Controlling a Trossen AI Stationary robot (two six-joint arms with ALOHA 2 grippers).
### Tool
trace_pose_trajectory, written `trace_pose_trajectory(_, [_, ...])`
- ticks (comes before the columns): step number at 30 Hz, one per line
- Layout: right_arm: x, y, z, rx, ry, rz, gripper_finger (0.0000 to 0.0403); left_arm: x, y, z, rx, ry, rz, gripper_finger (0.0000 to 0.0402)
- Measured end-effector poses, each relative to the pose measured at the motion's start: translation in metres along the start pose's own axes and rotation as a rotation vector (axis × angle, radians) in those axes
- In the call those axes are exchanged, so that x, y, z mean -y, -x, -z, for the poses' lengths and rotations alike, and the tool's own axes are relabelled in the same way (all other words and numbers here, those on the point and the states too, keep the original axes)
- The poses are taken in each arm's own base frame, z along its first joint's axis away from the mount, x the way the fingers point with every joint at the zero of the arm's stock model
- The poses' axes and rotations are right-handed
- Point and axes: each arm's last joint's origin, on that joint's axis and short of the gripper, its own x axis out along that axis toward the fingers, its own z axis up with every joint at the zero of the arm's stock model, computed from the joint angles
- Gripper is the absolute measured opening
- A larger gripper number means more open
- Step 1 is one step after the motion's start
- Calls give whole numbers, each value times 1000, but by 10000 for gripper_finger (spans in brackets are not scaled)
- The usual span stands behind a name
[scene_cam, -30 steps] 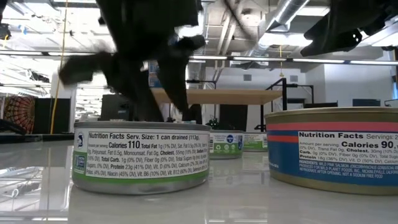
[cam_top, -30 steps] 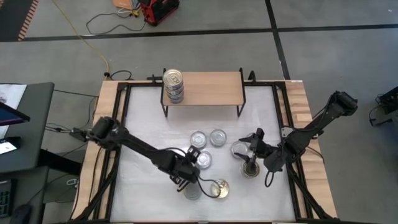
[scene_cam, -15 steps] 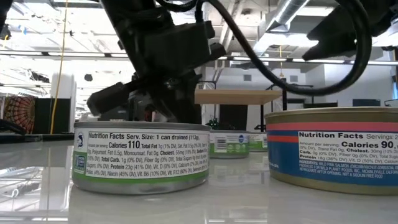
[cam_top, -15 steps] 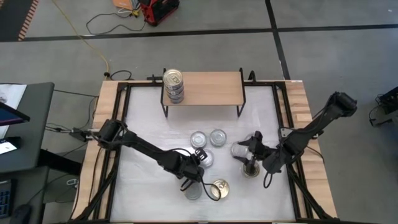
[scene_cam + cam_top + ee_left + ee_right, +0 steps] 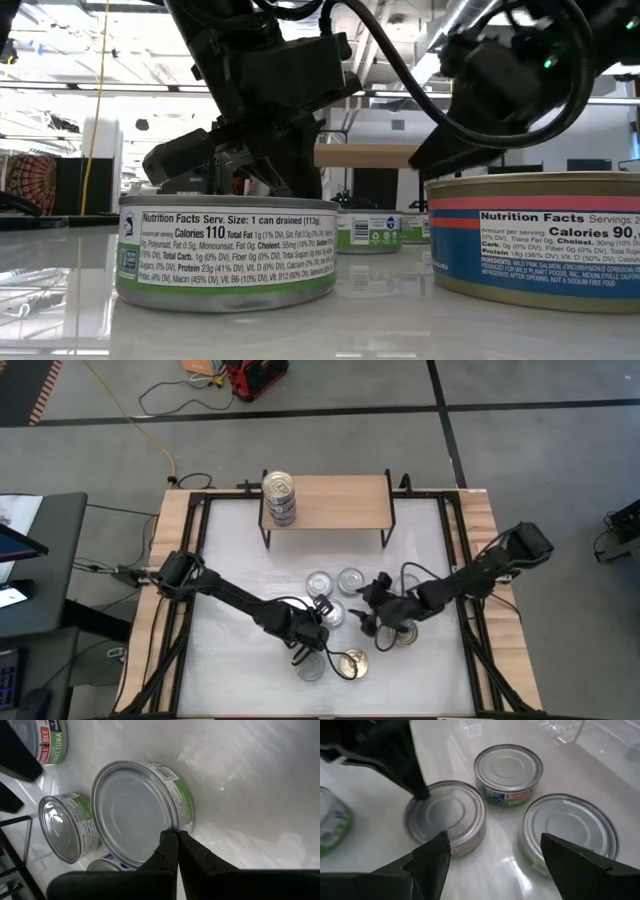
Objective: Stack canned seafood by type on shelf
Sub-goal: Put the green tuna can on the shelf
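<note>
Your white surface (image 5: 230, 650) carries the light-wood shelf (image 5: 340, 500) at its far edge, and everything below is placed from that shelf. On the shelf's left end you have a stack of tins (image 5: 279, 496) with a gold-topped one uppermost. Out in front of the shelf, toward the middle of the surface, lies your cluster of loose silver-topped tuna tins (image 5: 335, 582). Farther from the shelf, near the front edge, sit a silver tin (image 5: 311, 666) and, just beside it, a gold-topped tin (image 5: 351, 663).

Your left hand (image 5: 313, 631) is at the tin in that cluster farthest from the shelf (image 5: 135, 812), its fingers (image 5: 172, 852) pressed together on the tin's rim. Your right hand (image 5: 372, 607) hangs to the right of the cluster, released, fingers (image 5: 432, 857) spread wide above the tins and holding nothing.
</note>
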Motion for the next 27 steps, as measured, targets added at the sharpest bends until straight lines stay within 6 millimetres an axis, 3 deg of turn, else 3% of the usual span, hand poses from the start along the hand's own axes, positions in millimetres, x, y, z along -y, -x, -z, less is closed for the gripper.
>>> trace_pose_trajectory(13, [-11,-46,-1,-149,151,122,330,-1,0,0,3,14,-9,0])
trace_pose_trajectory(21, [-11,-39,3,-185,108,144,330,-4,6,1,7,9,-31,0])
trace_pose_trajectory(27, [-11,-37,4,-211,78,122,330,-24,25,8,51,43,-79,1])
